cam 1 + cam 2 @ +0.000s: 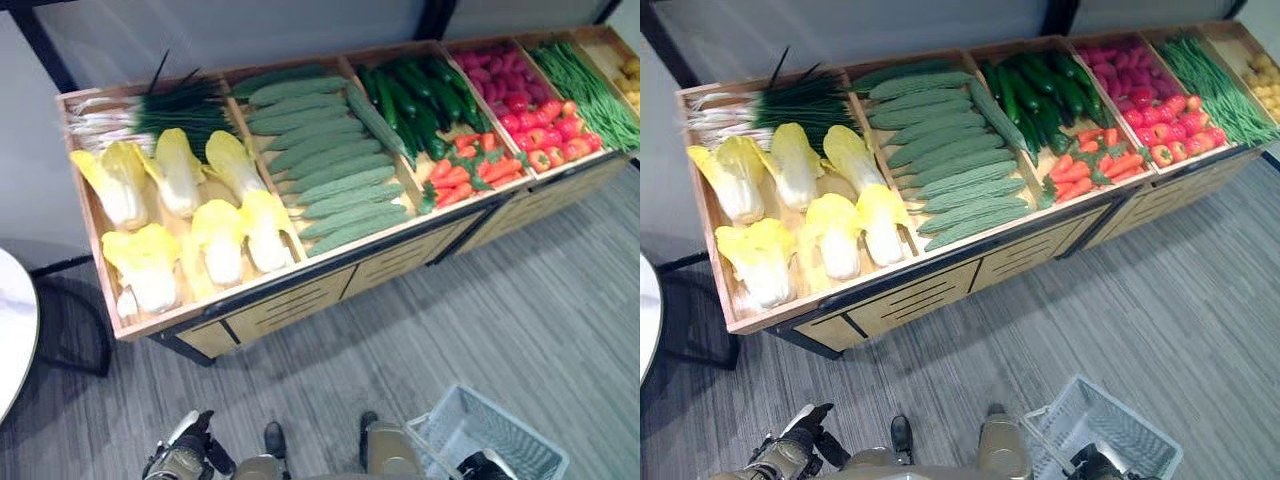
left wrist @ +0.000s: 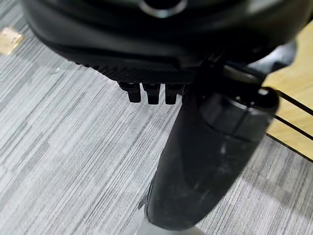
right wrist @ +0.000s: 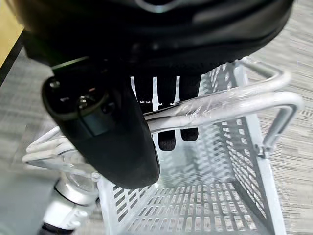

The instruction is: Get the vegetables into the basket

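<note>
A long wooden stand [image 1: 290, 290] holds the vegetables: pale yellow cabbages [image 1: 220, 240], green onions [image 1: 150, 110], ridged light-green gourds [image 1: 330, 160], dark cucumbers [image 1: 420, 95], carrots [image 1: 460, 170], red peppers [image 1: 545, 130] and green beans [image 1: 590, 85]. A white plastic basket [image 1: 490, 440] hangs low at the right, empty inside. My right hand [image 3: 112, 132] has its fingers curled round the basket's metal handle [image 3: 234, 105]. My left hand [image 1: 185, 455] hangs low at the left, well short of the stand. In its wrist view the left hand [image 2: 205, 156] holds nothing, fingers relaxed above the floor.
A white round table [image 1: 10, 330] with a dark frame [image 1: 70, 340] under it stands at the left. Grey striped carpet [image 1: 400, 340] lies between me and the stand. Purple-red vegetables [image 1: 490, 65] and yellow ones [image 1: 632, 80] fill the far right bins.
</note>
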Available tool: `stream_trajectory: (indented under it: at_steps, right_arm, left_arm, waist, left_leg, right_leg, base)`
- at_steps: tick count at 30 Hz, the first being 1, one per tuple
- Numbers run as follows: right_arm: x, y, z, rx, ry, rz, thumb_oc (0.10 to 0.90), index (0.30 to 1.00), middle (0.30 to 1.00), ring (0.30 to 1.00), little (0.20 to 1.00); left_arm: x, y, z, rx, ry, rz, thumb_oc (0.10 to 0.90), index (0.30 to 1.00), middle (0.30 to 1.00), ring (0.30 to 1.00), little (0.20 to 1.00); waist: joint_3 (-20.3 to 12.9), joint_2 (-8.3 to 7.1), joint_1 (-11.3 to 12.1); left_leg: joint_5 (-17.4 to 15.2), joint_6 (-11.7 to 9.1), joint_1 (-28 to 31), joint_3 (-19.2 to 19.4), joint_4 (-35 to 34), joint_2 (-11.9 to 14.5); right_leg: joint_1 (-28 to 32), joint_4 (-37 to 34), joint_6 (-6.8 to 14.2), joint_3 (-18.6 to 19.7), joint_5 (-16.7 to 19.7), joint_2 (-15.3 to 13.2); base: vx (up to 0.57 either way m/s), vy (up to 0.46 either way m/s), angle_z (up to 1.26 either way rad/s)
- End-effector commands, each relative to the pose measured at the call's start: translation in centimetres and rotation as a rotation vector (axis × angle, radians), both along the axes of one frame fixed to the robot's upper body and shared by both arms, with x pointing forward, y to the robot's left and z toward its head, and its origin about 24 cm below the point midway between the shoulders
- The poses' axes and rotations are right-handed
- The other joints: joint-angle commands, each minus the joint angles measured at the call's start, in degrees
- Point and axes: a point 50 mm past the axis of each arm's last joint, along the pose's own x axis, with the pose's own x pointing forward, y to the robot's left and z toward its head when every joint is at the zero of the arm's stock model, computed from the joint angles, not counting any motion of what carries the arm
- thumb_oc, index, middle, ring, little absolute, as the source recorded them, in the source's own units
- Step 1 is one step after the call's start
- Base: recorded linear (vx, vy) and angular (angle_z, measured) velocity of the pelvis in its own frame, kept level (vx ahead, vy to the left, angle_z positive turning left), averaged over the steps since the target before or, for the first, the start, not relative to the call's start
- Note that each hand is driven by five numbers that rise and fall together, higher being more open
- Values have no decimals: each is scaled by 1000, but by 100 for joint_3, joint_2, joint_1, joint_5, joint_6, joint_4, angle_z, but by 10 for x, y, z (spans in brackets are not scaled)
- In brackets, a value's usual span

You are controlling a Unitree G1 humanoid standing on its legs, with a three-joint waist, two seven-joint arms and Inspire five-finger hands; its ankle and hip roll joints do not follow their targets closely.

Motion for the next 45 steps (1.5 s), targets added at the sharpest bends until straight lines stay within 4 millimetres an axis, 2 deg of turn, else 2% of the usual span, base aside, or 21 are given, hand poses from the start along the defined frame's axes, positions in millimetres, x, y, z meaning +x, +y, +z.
stream_trajectory:
  at_steps: [1,6,10,15,16,24,27,29,30,31,32,33,34,36,37,38,39,40,41,42,45]
  right_arm:
    - [20,-8,7,-11,-79,-2,400,300,300,300,300]
    - [18,-7,6,-3,-71,7,400,300,300,300,300]
    - [24,-6,7,21,-97,-7,400,300,300,300,300]
    - [31,-5,9,52,-127,1,400,300,300,300,300]
    - [18,11,1,146,-67,12,400,300,300,300,300]
    - [21,16,1,147,-82,42,400,300,300,300,300]
    - [17,15,1,138,-77,49,400,300,300,300,300]
    - [12,14,0,133,-72,36,400,300,300,300,300]
    - [8,14,-1,139,-77,10,400,300,300,300,300]
    - [7,18,-1,142,-81,20,400,300,300,300,300]
    - [7,22,-3,147,-78,41,400,300,300,300,300]
    - [1,25,-4,157,-65,38,400,300,300,300,300]
    - [-1,27,-5,161,-64,24,400,300,300,300,300]
    - [1,35,-6,170,-78,69,400,300,300,300,300]
    - [-2,38,-7,170,-73,73,400,300,300,300,300]
    - [-2,38,-7,170,-73,73,400,300,300,300,300]
    - [-3,38,-7,167,-72,77,400,300,300,300,300]
    - [-3,36,-7,172,-69,71,400,300,300,300,300]
    - [-3,37,-7,152,-78,89,400,300,300,300,300]
    - [-2,38,-6,155,-83,96,400,300,300,300,300]
    - [-2,38,-6,147,-96,94,400,300,300,300,300]
  left_arm:
    - [11,12,7,16,-52,51,900,1000,1000,1000,1000]
    - [2,16,5,18,-27,84,900,1000,1000,1000,1000]
    - [-10,18,2,18,2,126,900,1000,1000,1000,1000]
    - [-21,12,-3,5,50,111,900,1000,1000,1000,1000]
    - [-27,1,-8,-93,23,267,900,1000,1000,1000,1000]
    - [-21,7,-4,-80,-62,365,900,1000,1000,1000,1000]
    - [-19,24,3,-8,-107,406,900,1000,1000,1000,1000]
    - [-21,48,13,71,-173,526,900,1000,1000,1000,1000]
    - [-38,74,21,99,-229,805,900,1000,1000,1000,1000]
    - [-33,60,16,98,-249,769,900,1000,1000,1000,1000]
    - [-45,55,11,126,-208,786,900,1000,1000,1000,1000]
    - [-53,63,13,131,-228,884,900,1000,1000,1000,1000]
    - [-49,75,20,152,-273,971,900,1000,1000,1000,1000]
    - [-50,65,17,186,-274,997,900,1000,1000,1000,1000]
    - [-45,68,20,196,-326,1094,900,1000,1000,1000,1000]
    - [-45,68,20,196,-326,1094,900,1000,1000,1000,1000]
    - [-40,71,23,210,-366,1126,900,1000,1000,1000,1000]
    - [-73,102,33,272,-281,1193,900,1000,1000,1000,1000]
    - [-57,95,35,320,-378,1231,900,1000,1000,1000,1000]
    - [-52,92,33,285,-370,1194,900,1000,1000,1000,1000]
    - [-30,106,49,338,-504,1181,900,1000,1000,1000,1000]
  waist:
    - [163,86,-120]
    - [62,13,-35]
    - [-72,34,60]
    - [-138,61,81]
    - [-409,9,342]
    - [-379,15,402]
    - [-397,11,430]
    - [-422,7,468]
    - [-438,-5,523]
    - [-458,-42,493]
    - [-472,-77,463]
    - [-490,-96,465]
    - [-532,-131,452]
    - [-583,-190,377]
    - [-634,-204,346]
    - [-631,-204,347]
    - [-650,-202,335]
    - [-669,-194,317]
    - [-703,-202,282]
    - [-710,-190,290]
    - [-740,-170,291]
  left_leg:
    - [-276,-280,-215,-258,492,127]
    - [-284,-332,-170,-357,533,147]
    - [-123,-495,-133,-377,371,350]
    - [56,-612,-79,-403,170,529]
    - [183,-763,-367,-586,7,614]
    - [139,-752,-347,-585,7,555]
    - [125,-760,-302,-582,7,548]
    - [116,-768,-281,-587,7,543]
    - [89,-786,-230,-567,7,551]
    - [96,-789,-231,-557,7,551]
    - [85,-795,-191,-518,7,572]
    - [62,-807,-145,-484,7,590]
    - [40,-828,-100,-456,7,606]
    - [8,-842,-19,-389,7,625]
    - [-24,-856,46,-343,7,642]
    - [-26,-856,50,-341,7,642]
    - [-40,-862,76,-325,7,645]
    - [-55,-878,125,-283,7,657]
    - [-70,-877,135,-254,7,653]
    - [-81,-880,159,-241,7,653]
    - [-96,-889,199,-248,7,651]
  right_leg:
    - [218,34,101,418,668,56]
    - [496,-150,58,302,503,97]
    - [770,-575,-27,135,387,211]
    - [887,-710,-100,25,348,316]
    - [1253,-1220,-62,-574,360,136]
    - [1249,-1225,-3,-596,421,31]
    - [1280,-1225,12,-612,425,5]
    - [1297,-1225,26,-628,420,-13]
    - [1341,-1225,34,-641,390,-14]
    - [1341,-1225,35,-639,393,-18]
    - [1356,-1225,37,-612,392,-8]
    - [1373,-1225,40,-574,377,2]
    - [1398,-1225,43,-572,353,10]
    - [1441,-1225,42,-510,342,32]
    - [1468,-1225,43,-484,324,46]
    - [1471,-1225,43,-482,324,46]
    - [1484,-1225,47,-482,321,48]
    - [1499,-1225,55,-459,312,64]
    - [1494,-1225,56,-438,317,60]
    - [1510,-1225,63,-416,317,65]
    - [1548,-1225,72,-431,302,57]
  base:
    - [138,-138,82]
    - [41,-122,50]
    - [12,-163,6]
    - [-17,-136,-1]
    - [0,0,0]
    - [6,32,8]
    - [7,11,0]
    - [24,8,1]
    - [44,-1,1]
    - [53,-10,-1]
    - [46,-13,-4]
    - [70,-13,-6]
    - [86,-21,-18]
    - [76,-21,-25]
    - [48,-4,-26]
    - [52,1,-30]
    - [31,8,-35]
    - [49,13,-32]
    - [44,14,-23]
    - [39,7,-18]
    - [24,8,-11]
